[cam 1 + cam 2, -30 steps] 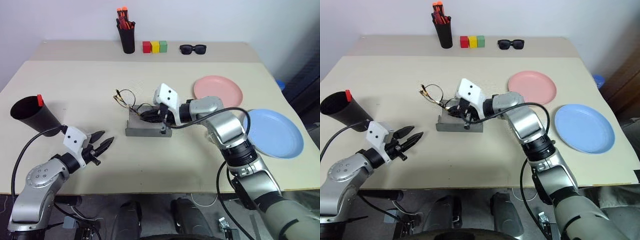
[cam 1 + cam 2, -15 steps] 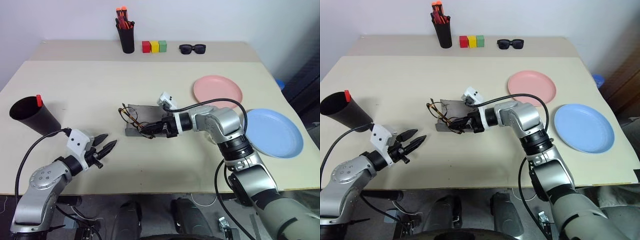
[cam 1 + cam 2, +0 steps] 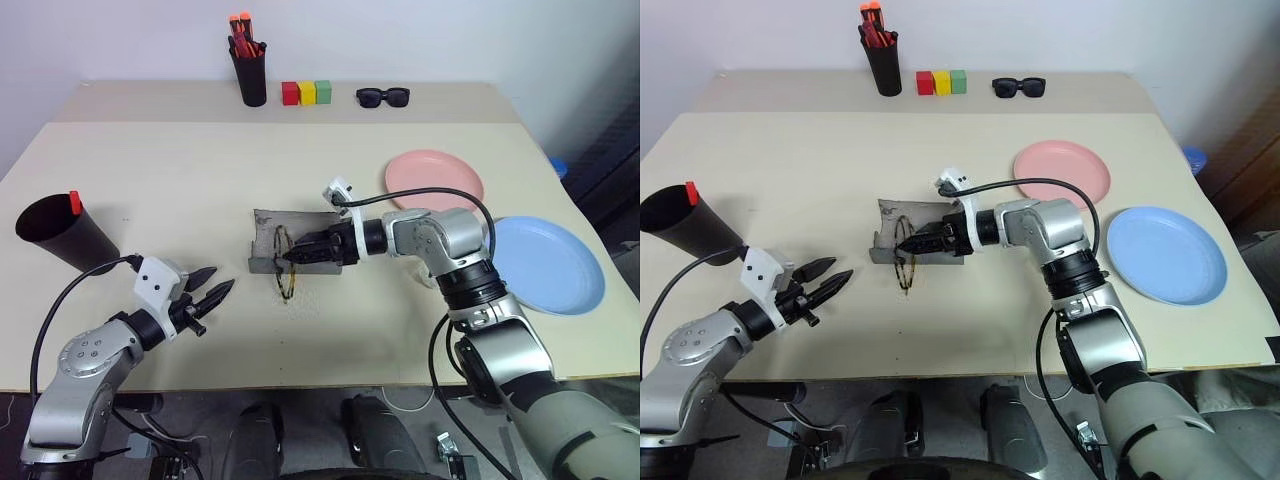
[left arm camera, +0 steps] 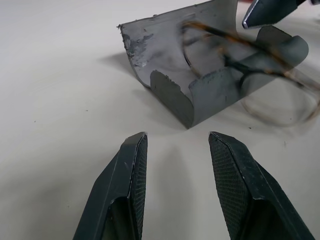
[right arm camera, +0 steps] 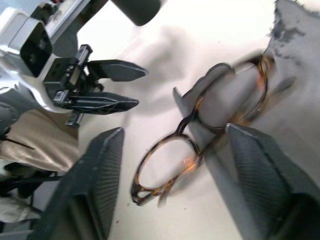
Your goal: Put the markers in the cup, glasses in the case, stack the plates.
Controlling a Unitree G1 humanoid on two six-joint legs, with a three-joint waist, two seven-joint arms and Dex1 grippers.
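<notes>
Nearest the robot, left pincer (image 3: pixel 213 295) hovers low over the bare surface (image 3: pixel 150 190), fingers apart with nothing between them, aimed toward the case; it looks parked on standby, clear of the right arm's work.

Just beyond it and out to the left, the big black cup (image 3: pixel 55 232) lies tilted on its side, mouth up-left, with a red-capped marker (image 3: pixel 75 201) poking out at the rim. So at least one marker looks to be in already; the white one I can't make out.

Mid-surface: the grey case (image 3: pixel 270 238) sits open, lid curved up. The glasses (image 3: pixel 284 268) hang half in, half out: one lens over the case's front wall, the other down on the surface just in front. Right pincer (image 3: pixel 300 252) reaches in from the right with fingers spread either side of the frame and not clamping it, judging by the right wrist view. Likely a drop meant for the case that landed short, so the glasses step isn't done.

Right of the case: pink plate (image 3: pixel 436 178) and blue plate (image 3: pixel 555 266) lie flat, near each other but not overlapping; unstacked.

Far edge: small cup of orange pens (image 3: pixel 250 65), three coloured blocks (image 3: pixel 307 93), black sunglasses (image 3: pixel 384 96), all distractors kept well apart from the work.
</notes>
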